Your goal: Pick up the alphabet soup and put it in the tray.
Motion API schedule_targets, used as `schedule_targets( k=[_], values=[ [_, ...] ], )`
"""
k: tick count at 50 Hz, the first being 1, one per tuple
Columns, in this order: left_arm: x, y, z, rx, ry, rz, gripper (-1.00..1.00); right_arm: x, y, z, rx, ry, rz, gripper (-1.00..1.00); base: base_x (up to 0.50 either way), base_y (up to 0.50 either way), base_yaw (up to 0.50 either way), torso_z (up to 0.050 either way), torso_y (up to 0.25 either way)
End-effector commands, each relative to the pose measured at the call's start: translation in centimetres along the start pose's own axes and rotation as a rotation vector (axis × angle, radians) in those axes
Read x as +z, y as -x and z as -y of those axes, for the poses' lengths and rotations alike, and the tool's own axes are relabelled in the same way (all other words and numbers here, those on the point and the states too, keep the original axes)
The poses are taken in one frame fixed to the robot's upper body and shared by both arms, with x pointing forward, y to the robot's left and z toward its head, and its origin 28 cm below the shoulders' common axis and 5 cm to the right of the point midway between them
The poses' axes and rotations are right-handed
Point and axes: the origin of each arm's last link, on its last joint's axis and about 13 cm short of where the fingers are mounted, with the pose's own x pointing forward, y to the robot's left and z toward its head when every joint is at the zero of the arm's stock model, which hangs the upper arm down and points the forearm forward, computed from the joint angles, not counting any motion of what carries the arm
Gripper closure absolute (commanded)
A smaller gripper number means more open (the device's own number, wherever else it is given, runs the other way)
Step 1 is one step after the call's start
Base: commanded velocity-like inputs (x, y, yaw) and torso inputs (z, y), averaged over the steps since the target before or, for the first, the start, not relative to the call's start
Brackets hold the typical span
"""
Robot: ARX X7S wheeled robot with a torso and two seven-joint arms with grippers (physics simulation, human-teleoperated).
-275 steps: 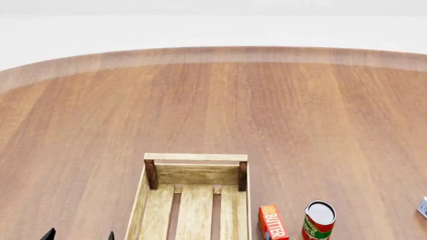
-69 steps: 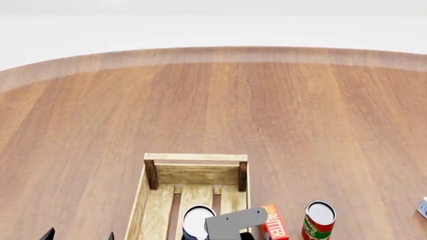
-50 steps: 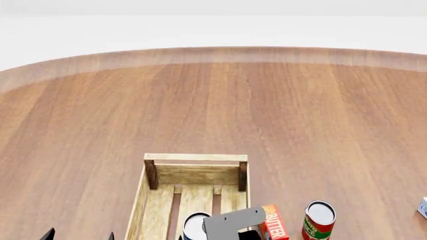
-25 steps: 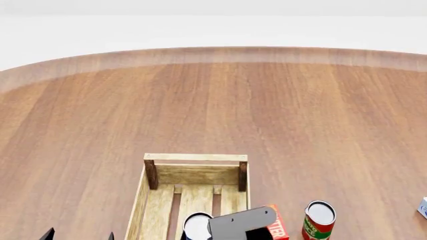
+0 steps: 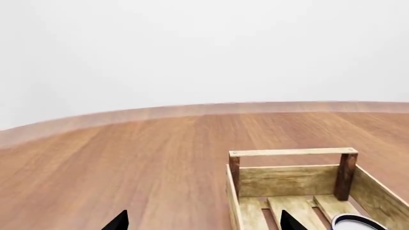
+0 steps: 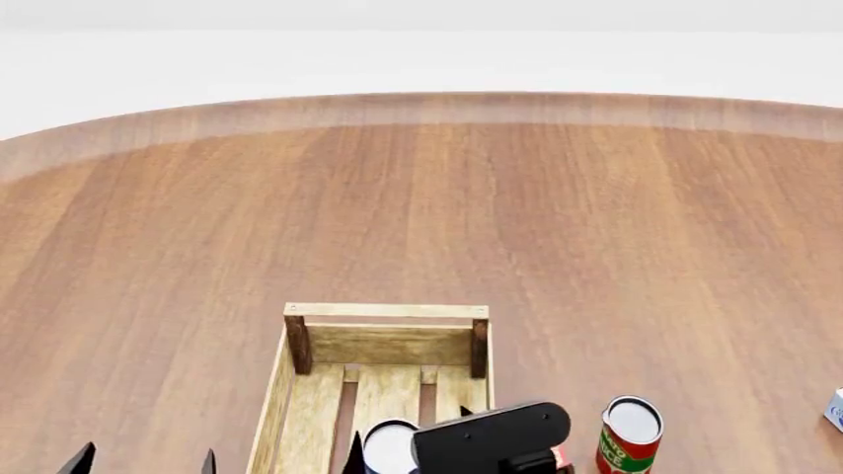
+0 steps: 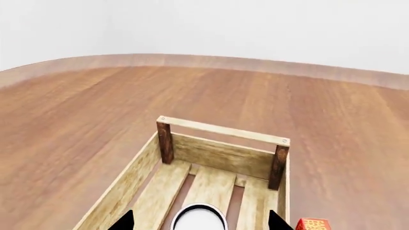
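Observation:
The alphabet soup [image 6: 390, 447] stands upright in the tray [image 6: 385, 311], near its close end; only its silvery-white top shows. In the right wrist view the can top [image 7: 199, 218] lies between my right gripper's [image 7: 201, 223] two black fingertips, with a clear gap on each side. The right gripper [image 6: 409, 434] is open and hovers over the can. My left gripper [image 6: 142, 461] is open and empty, left of the tray; its view [image 5: 204, 223] shows the tray [image 5: 290, 152] and the can's rim [image 5: 357, 222].
A red-and-green can [image 6: 630, 434] stands right of the tray. A red butter box [image 7: 313, 224] lies between them, mostly hidden by my right gripper in the head view. A white-blue item [image 6: 835, 408] sits at the right edge. The round wooden table [image 6: 421, 197] stretches beyond.
The can came into the tray in my right gripper and went down onto the slats. The gripper has since opened and let it go; the can stays put. The left arm barely moved.

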Motion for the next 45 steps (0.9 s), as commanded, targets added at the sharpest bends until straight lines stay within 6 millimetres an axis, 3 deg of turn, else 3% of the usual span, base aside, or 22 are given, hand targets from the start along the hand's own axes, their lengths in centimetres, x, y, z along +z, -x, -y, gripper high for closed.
schedule_targets(
  k=[1, 45],
  values=[
    [0.8, 0.1, -0.1, 0.012, 0.002, 0.025, -1.00, 1.6, 1.8, -0.2, -0.009, 0.006, 0.072, -1.00, 0.00, 0.00, 0.00, 0.000, 0.000],
    [5.5, 1.6, -0.1, 0.005, 0.017, 0.149, -1.00, 6.3, 6.2, 0.0, -0.057, 0.047, 0.280, -1.00, 0.00, 0.00, 0.00, 0.000, 0.000]
  ],
)
